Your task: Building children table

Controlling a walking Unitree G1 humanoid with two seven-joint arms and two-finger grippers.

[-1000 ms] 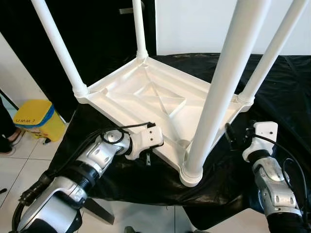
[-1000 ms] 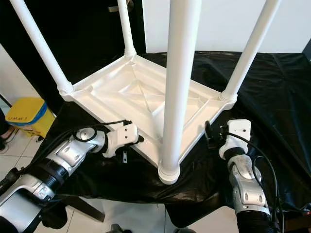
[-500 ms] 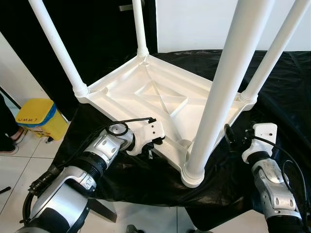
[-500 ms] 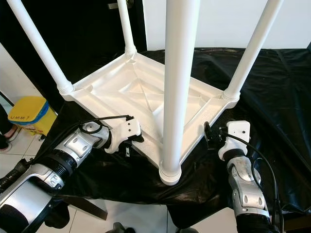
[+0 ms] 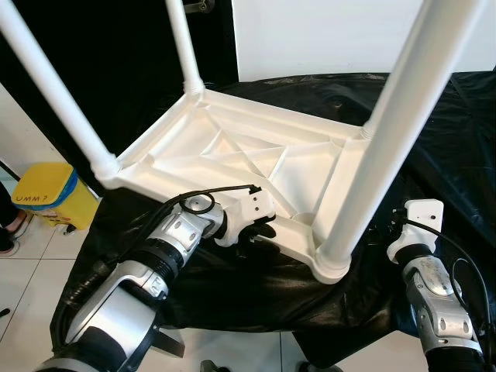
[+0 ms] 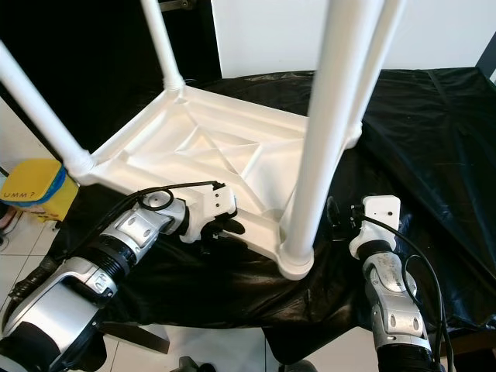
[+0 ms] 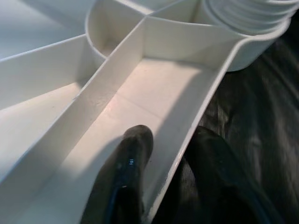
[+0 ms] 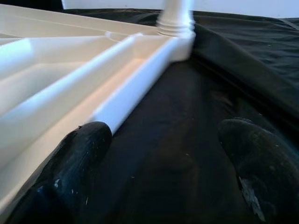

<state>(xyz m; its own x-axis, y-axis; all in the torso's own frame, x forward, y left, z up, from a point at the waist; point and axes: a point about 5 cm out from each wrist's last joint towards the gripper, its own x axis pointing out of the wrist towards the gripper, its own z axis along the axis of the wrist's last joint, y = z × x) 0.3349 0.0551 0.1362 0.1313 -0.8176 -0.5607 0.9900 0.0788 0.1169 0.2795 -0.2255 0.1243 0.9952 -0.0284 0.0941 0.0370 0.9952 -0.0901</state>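
Upturned white children's table gripped at its near edge on a black-draped tabletop.

Nearest, the left claw pinched the table's near rim, one finger inside the ribbed underside and the other outside on the cloth, likely to steady or turn the frame. The right claw sat spread wide on the cloth, one finger touching the right rim, empty, seemingly bracing. Beyond, the near corner leg rose from its socket, with three more legs upright at the other corners. A yellow bin stood on the floor at the left.
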